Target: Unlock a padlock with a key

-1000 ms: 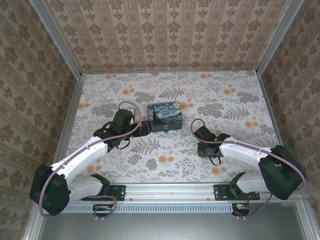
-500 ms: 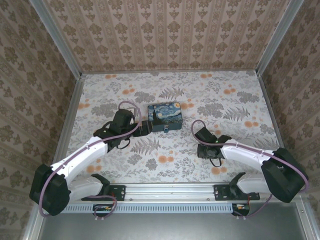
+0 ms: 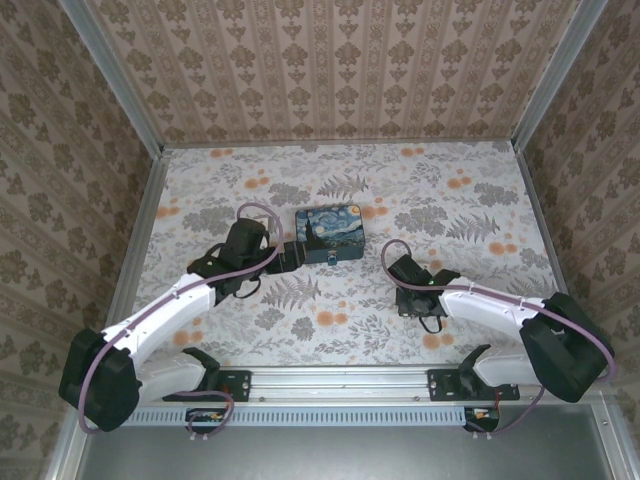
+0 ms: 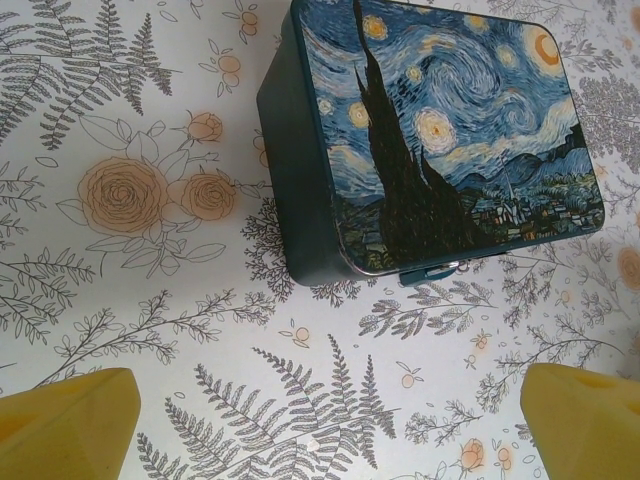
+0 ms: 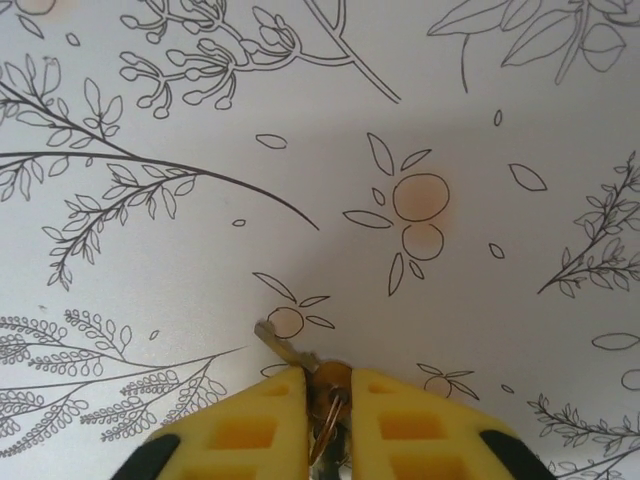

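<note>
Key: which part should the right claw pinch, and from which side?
Likely the head, coming from the ring end. The key is slim, so only its wider head offers purchase, and that leaves the blade free. The right claw is shut on it that way, blade poking out to the left.

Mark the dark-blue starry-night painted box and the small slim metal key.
dark-blue starry-night painted box (image 4: pixel 440 130): left wrist view, on the lid's painted sky.
small slim metal key (image 5: pixel 287 347): right wrist view, on the blade.

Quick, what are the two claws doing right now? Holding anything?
Left gripper: open, holding nothing, facing the painted box.
Right gripper: shut on the key.
</note>
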Robot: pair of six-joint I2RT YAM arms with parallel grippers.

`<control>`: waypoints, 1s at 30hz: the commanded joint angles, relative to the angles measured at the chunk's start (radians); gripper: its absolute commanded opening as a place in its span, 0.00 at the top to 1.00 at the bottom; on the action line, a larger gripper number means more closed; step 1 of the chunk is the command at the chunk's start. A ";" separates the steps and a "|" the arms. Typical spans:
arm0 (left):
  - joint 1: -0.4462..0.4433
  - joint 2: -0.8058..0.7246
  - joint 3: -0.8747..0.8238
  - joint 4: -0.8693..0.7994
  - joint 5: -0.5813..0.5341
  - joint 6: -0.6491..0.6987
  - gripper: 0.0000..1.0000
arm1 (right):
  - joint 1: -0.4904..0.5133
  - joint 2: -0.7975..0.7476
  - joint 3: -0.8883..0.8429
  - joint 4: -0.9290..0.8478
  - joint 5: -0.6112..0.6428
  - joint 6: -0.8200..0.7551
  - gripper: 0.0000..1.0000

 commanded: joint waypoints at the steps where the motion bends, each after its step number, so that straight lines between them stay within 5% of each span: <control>1: 0.002 -0.024 -0.012 0.015 0.018 -0.020 0.00 | 0.014 0.023 -0.026 0.001 -0.054 0.008 0.93; 4: 0.003 -0.026 -0.012 0.017 0.023 -0.023 0.00 | 0.014 0.007 -0.033 0.010 -0.062 0.012 1.00; 23: 0.002 -0.085 -0.052 0.085 0.014 -0.087 0.00 | 0.014 -0.265 -0.054 0.234 -0.269 0.160 1.00; 30: -0.005 -0.012 -0.013 0.176 0.237 -0.165 0.08 | 0.018 -0.251 -0.026 0.363 -0.338 0.189 1.00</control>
